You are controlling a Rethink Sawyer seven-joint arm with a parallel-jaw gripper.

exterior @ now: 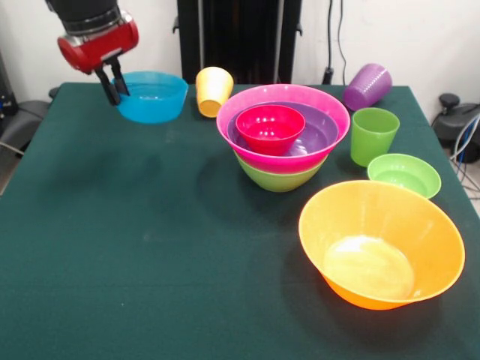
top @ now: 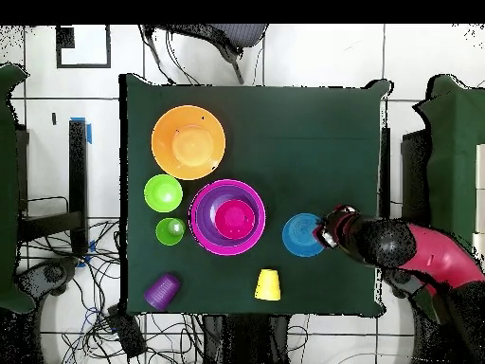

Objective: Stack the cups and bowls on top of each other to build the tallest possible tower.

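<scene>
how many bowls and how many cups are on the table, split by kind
Bowls: 7. Four are in the tower: green base, pink, purple, red. The others are the blue bowl, the orange bowl and the light green bowl.
Cups: 3. They are the yellow cup, the green cup and the purple cup.
Total: 10.

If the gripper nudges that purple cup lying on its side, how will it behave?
The purple cup lies tipped near the table's edge, so a push would probably roll it, curving because it tapers. It looks like thin translucent plastic, so likely light and easily knocked away. Its glossy wall may slip in a grasp.
</scene>
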